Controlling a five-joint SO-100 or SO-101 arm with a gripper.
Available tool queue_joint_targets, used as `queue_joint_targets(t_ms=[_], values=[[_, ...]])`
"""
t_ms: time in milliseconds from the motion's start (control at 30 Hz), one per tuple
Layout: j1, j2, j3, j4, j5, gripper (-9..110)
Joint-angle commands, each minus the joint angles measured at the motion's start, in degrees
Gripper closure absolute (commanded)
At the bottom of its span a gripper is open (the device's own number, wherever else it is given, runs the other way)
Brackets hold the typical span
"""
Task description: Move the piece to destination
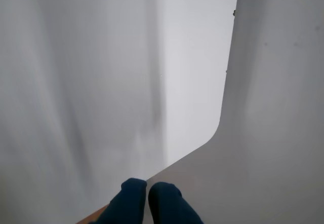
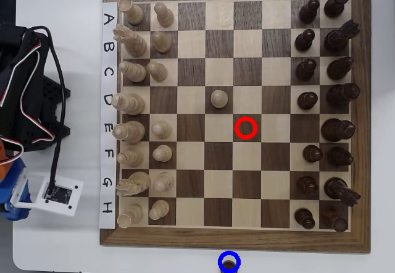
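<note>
Shows the dark brown pawn (image 2: 229,263) standing inside the blue ring (image 2: 221,262), off the chessboard (image 2: 234,240) and hard against the bottom edge of the white counter (image 2: 74,242) in the overhead view, roughly midway along that edge. Shows only the pawn's round head, cut by the picture's lower border. Places the ring just below the board's wooden frame, under the column marked 4.

Leaves one square bare in the row of dark pawns (image 2: 307,39) along the board's right side, on the line lettered E, with the taller dark pieces (image 2: 338,128) ranked behind them. Marks a dark square at the board's middle with a red ring (image 2: 237,128), nothing inside it. Sets one cream pawn (image 2: 217,98) forward on the square up and to the left of that ring, apart from the other cream pieces (image 2: 131,104) lined up beside the letter strip on the left.

Finds the arm (image 2: 31,88) folded at the counter's left edge, well apart from the pawn, black and white cables looping over it and a small white circuit box (image 2: 58,194) lying just beside the board's bottom-left corner.

From the wrist view, catches the jaws clenched, two dark blue fingertips (image 1: 132,193) pressed together with nothing between them, above a rounded corner of the counter (image 1: 273,158).
</note>
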Motion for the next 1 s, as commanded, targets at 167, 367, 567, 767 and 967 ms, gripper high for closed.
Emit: queue_joint_targets(t_ms=[167,367,567,767,967], values=[[0.9,3.3,0.8,-4.1,-0.5,101],[1.8,3.3,0.8,-4.1,0.8,101],[1.7,3.3,0.8,-4.1,0.6,101],[1.5,3.3,0.8,-4.1,0.3,101],[0.4,3.3,0.8,-4.1,-0.9,101]])
